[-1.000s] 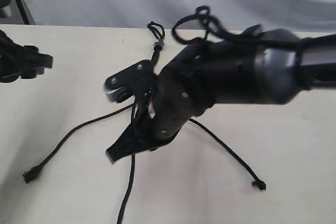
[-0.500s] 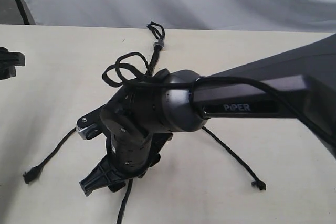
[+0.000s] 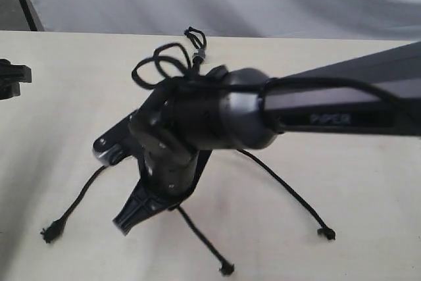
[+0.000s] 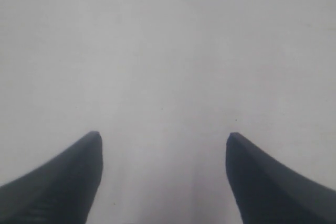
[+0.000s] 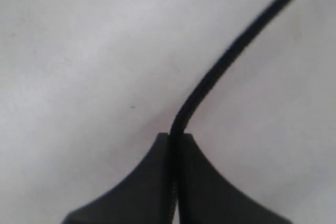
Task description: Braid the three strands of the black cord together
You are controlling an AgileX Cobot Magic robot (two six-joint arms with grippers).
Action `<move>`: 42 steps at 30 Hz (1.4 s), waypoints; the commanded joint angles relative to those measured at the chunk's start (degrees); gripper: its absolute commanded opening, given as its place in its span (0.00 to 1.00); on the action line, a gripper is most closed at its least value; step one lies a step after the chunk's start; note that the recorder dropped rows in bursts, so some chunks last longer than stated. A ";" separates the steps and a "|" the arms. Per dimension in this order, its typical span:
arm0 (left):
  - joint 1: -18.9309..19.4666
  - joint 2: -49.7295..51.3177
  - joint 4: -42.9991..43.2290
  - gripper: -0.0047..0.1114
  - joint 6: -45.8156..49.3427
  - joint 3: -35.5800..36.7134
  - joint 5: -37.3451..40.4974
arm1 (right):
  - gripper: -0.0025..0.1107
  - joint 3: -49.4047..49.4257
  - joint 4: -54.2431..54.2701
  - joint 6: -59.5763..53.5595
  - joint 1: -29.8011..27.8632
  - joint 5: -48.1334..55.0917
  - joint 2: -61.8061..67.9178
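Your right end effector (image 5: 176, 137) is clamped shut on one strand (image 5: 231, 51) of the black cord (image 3: 195, 64), pinched low over the pale surface (image 3: 368, 195), with your right arm (image 3: 316, 116) reaching across the middle of the scene. The cord's grey band (image 3: 199, 51) lies at the far side. From it the three strands fan out apart: the left strand (image 3: 75, 202), the middle strand (image 3: 200, 238) and the right strand (image 3: 289, 195), each ending in a small knot. You hold the middle one, and the arm hides whether any crossing exists near the band. Your left end effector (image 4: 164, 133) hangs wide open and empty over bare surface, well apart at the left edge. This looks like an early crossing. The next move calls for carrying the held strand over its neighbour and laying it down without dragging the band.
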 commanded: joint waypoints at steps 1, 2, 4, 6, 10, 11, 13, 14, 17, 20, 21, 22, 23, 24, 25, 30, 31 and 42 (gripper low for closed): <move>0.11 0.02 -0.43 0.59 -0.45 0.40 -0.28 | 0.02 -0.03 -12.48 -1.00 -5.20 0.83 -4.83; 0.11 0.02 -0.43 0.59 -0.45 0.40 -0.28 | 0.02 -0.03 -14.95 -1.00 -6.88 0.72 -4.95; 0.11 0.02 -0.43 0.59 -0.45 0.40 -0.28 | 0.02 -0.03 -15.97 -1.00 -10.62 0.60 -4.67; 0.11 0.02 -0.43 0.59 -0.45 0.40 -0.28 | 0.02 -0.03 -15.81 -1.00 -14.07 0.60 -3.48; 0.11 0.02 -0.43 0.59 -0.45 0.40 -0.28 | 0.02 -0.03 -15.67 -0.62 -19.70 0.10 0.14; 0.11 0.02 -0.43 0.59 -0.45 0.40 -0.28 | 0.02 -0.03 -15.67 -0.62 -20.62 -0.02 1.18; 0.11 0.02 -0.43 0.59 -0.45 0.40 -0.28 | 0.02 -0.03 -15.67 -0.62 -21.92 -0.42 3.06; 0.11 0.02 -0.43 0.59 -0.45 0.40 -0.28 | 0.02 -0.03 -15.67 -0.62 -22.18 -0.43 4.05; 0.11 0.02 -0.43 0.59 -0.45 0.40 -0.28 | 0.02 -0.03 -15.67 -1.64 -22.45 -0.04 6.11; 0.11 0.02 -0.43 0.59 -0.45 0.40 -0.28 | 0.02 -0.03 -14.79 -2.24 -22.33 2.49 7.34; 0.11 0.02 -0.43 0.59 -0.45 0.40 -0.28 | 0.02 -0.03 -13.37 -2.91 -22.19 3.77 7.34; 0.11 0.02 -0.41 0.59 -0.45 0.40 -0.38 | 0.02 -0.03 -11.50 -4.25 -21.95 5.01 7.34; 0.11 0.02 -0.41 0.59 -0.45 0.40 -0.35 | 0.02 -0.03 -8.69 -6.42 -21.44 6.72 7.34; 0.11 0.02 -0.41 0.59 -0.45 0.40 -0.35 | 0.02 -0.03 -5.31 -8.96 -20.91 8.78 7.34; 0.11 0.02 -0.41 0.59 -0.45 0.40 -0.35 | 0.02 -0.03 -2.13 -11.56 -20.32 10.21 7.22; 0.11 0.02 -0.41 0.59 -0.45 0.40 -0.35 | 0.02 -0.03 19.66 -34.52 -14.41 13.49 5.66; 0.11 0.02 -0.41 0.59 -0.45 0.40 -0.35 | 0.02 -0.03 21.99 -38.14 -13.39 13.61 4.98; 0.11 0.12 -0.41 0.59 -0.45 0.40 -0.29 | 0.02 -0.03 14.65 -35.75 -18.50 8.82 -5.57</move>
